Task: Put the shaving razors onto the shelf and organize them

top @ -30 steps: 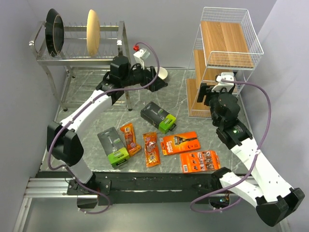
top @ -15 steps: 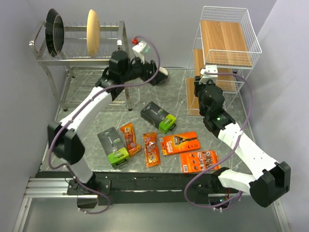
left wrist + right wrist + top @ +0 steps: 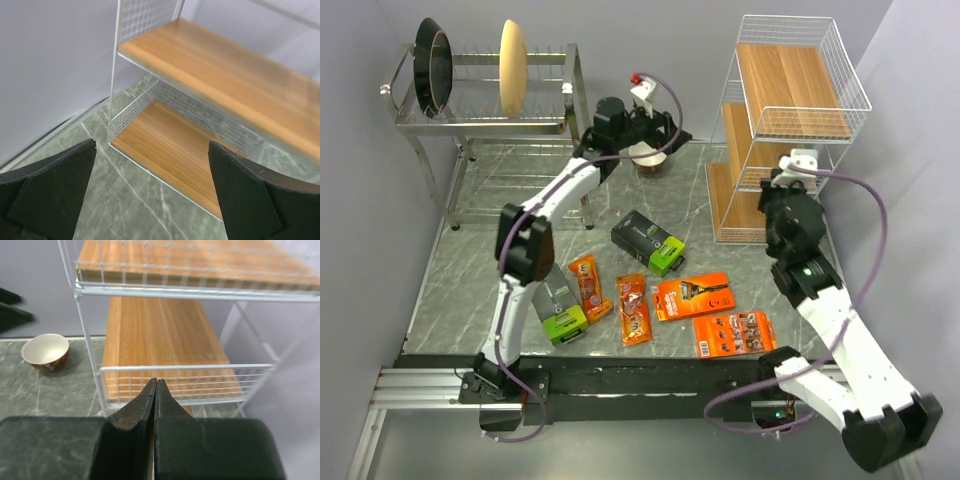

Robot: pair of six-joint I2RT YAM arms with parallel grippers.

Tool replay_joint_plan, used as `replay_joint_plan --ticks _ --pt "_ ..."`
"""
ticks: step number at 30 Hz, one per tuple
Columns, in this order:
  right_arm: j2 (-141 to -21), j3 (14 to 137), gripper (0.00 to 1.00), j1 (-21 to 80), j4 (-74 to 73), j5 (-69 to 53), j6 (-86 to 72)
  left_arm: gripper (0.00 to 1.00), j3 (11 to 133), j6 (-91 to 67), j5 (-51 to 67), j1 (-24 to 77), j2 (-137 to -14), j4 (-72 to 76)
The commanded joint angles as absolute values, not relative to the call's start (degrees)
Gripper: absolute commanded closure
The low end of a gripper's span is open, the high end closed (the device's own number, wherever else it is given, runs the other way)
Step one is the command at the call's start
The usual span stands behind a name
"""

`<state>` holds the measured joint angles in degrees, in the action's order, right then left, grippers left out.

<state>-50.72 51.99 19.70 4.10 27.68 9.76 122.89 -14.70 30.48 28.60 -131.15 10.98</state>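
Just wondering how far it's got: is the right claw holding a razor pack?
No: in the right wrist view the right gripper is closed with its fingers touching and nothing between them, facing the shelf.

- Left approach: I see bare table [image 3: 695,195] between the wide-spread left gripper [image 3: 151,150] and the shelf [image 3: 200,55]. The long side of its lower board is open there.
- Right approach: ahead of the closed right gripper [image 3: 155,385], white mesh rails and a corner post cross the shelf end.
- Bowl [image 3: 46,351]: stands on the table left of that post, apart from it.
- Razor packs [image 3: 647,240]: six, clustered near centre, apart from the shelf.
- Dish rack [image 3: 490,100]: far left corner.
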Motion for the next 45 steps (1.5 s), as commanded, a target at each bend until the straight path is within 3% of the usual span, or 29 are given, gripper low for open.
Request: replay_joint_plan --ticks 1,3,4,7,10,13,20,26,32,38,45 --pt "-43.43 50.54 1.0 18.63 -1.84 25.84 13.0 0.01 130.42 -15.29 33.66 30.23 -135.96 20.21" --pt "-40.88 50.8 1.0 18.28 -5.17 24.97 11.87 0.01 131.74 -16.34 32.44 30.76 -138.77 23.01" --pt "-40.43 51.06 0.94 18.19 -6.49 21.57 9.78 0.01 132.36 -16.52 31.13 30.85 -139.74 23.46" --pt "-41.48 52.47 0.52 18.19 -9.05 14.35 7.91 0.01 132.89 -17.75 27.61 31.11 -142.38 24.26" --pt "-45.6 53.08 0.38 18.11 -3.97 15.2 7.64 0.01 128.07 -19.24 26.63 31.03 -140.28 24.78" --pt "-52.01 55.02 0.32 18.19 1.56 14.51 8.61 0.01 120.43 -23.19 31.44 29.28 -135.45 26.71" --pt "-58.88 56.51 0.33 19.42 9.92 15.99 8.7 0.0 101.28 -28.13 34.28 26.54 -123.07 31.55" --pt "-62.05 56.95 0.34 21.44 16.08 20.3 9.75 0.01 93.79 -29.79 35.15 25.84 -118.13 31.82" --pt "-65.21 58.18 0.37 22.41 20.3 25.92 11.25 0.0 92.98 -30.06 35.33 25.84 -117.16 30.94" --pt "-61.97 62.4 0.43 23.02 9.15 27.6 9.94 0.0 94.13 -30.93 35.59 25.84 -117.33 30.5" --pt "-61.42 61.26 0.4 26.02 14.31 28.83 13.71 0.01 93.43 -32.26 35.77 26.1 -117.42 31.29"
